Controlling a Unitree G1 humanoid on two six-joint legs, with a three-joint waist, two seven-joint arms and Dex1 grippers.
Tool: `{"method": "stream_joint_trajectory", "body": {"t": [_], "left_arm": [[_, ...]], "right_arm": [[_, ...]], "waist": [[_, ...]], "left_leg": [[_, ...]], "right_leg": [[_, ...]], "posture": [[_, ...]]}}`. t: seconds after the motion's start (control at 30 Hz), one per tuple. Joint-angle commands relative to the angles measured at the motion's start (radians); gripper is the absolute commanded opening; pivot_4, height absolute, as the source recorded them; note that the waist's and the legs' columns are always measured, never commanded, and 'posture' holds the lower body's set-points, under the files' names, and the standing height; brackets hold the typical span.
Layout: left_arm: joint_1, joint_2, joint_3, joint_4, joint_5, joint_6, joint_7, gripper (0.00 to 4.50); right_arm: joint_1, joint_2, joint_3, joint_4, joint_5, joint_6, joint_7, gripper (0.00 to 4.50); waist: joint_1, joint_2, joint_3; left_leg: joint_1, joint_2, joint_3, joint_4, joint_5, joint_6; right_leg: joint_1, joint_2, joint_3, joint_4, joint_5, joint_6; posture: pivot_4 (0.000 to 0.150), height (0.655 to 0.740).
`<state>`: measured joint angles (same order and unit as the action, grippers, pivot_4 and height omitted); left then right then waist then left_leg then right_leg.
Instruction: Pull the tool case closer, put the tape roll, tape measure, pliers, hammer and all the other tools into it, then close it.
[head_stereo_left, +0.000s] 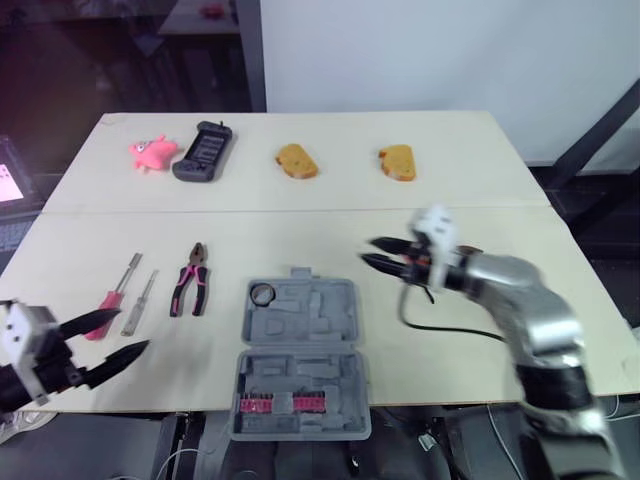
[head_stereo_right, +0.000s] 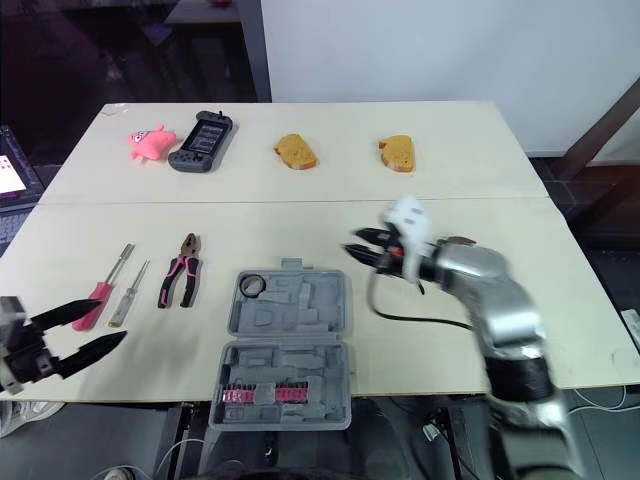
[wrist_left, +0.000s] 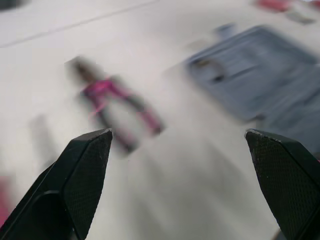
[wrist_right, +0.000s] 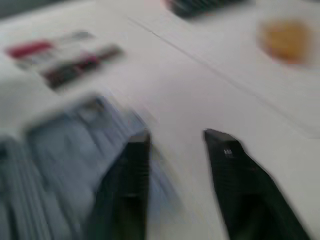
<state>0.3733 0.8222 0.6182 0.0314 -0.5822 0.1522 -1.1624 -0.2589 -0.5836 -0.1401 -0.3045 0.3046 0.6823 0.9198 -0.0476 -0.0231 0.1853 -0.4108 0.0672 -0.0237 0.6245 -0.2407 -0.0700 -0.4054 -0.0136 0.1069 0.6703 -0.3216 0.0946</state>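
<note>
The grey tool case lies open near the table's front edge, with a row of red bits in its nearer half. A small dark tape roll sits in its far left corner. Pink-handled pliers lie left of the case. Further left are a red-handled screwdriver and a clear-handled one. My left gripper is open at the front left, just this side of the screwdrivers. My right gripper is open and holds nothing, hovering just beyond the case's far right corner.
Along the far side of the table lie a pink toy, a black device and two orange bread-like pieces. A black cable hangs in a loop from my right arm.
</note>
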Motion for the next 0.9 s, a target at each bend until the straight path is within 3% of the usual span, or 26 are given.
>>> {"method": "stream_joint_trajectory", "body": {"t": [0.03,0.1,0.23,0.47,0.63,0.9], "left_arm": [[0.000,0.049,0.096,0.150,0.039,-0.072,-0.023,4.50],[-0.009,0.082,0.138,0.266,0.037,-0.091,-0.043,4.50],[-0.030,0.138,0.168,0.472,0.071,-0.170,-0.074,4.50],[-0.071,0.183,0.168,0.660,0.103,-0.261,-0.099,4.50],[-0.082,0.191,0.161,0.677,0.106,-0.277,-0.110,4.50],[-0.086,0.142,0.124,0.553,0.100,-0.246,-0.104,4.50]], "right_arm": [[0.170,-0.109,-0.183,-0.063,0.063,-0.058,0.081,3.60],[0.317,-0.161,-0.309,-0.054,0.081,-0.096,0.128,4.42],[0.498,-0.197,-0.438,0.007,0.086,-0.180,0.171,4.42],[0.573,-0.193,-0.447,0.133,0.065,-0.331,0.167,4.42],[0.578,-0.193,-0.436,0.147,0.075,-0.359,0.151,4.42],[0.578,-0.187,-0.424,0.106,0.081,-0.344,0.097,4.42]], "waist": [[-0.001,-0.001,0.000],[-0.003,-0.001,0.000],[-0.014,-0.002,0.000],[-0.023,-0.004,-0.001],[-0.021,-0.004,-0.001],[-0.021,-0.004,-0.001]], "left_leg": [[0.001,0.000,0.000,-0.001,0.000,0.000],[0.001,0.000,0.000,-0.002,0.000,0.001],[0.002,0.000,0.001,-0.002,-0.001,0.001],[0.004,0.001,0.003,0.002,-0.001,0.001],[0.003,0.001,0.004,0.000,-0.001,0.001],[0.004,0.001,0.004,0.000,-0.001,0.001]], "right_leg": [[0.000,0.001,0.000,-0.001,0.000,0.000],[0.000,0.001,0.001,-0.001,0.000,0.000],[0.001,0.001,0.001,-0.003,0.000,0.000],[0.004,-0.001,0.003,-0.004,0.001,-0.002],[0.003,-0.001,0.003,-0.004,0.001,-0.002],[0.004,-0.001,0.002,-0.004,0.001,-0.002]], "posture": [[0.150,0.7400],[0.150,0.7400],[0.150,0.7400],[0.150,0.7400],[0.150,0.7400],[0.150,0.7400]]}}
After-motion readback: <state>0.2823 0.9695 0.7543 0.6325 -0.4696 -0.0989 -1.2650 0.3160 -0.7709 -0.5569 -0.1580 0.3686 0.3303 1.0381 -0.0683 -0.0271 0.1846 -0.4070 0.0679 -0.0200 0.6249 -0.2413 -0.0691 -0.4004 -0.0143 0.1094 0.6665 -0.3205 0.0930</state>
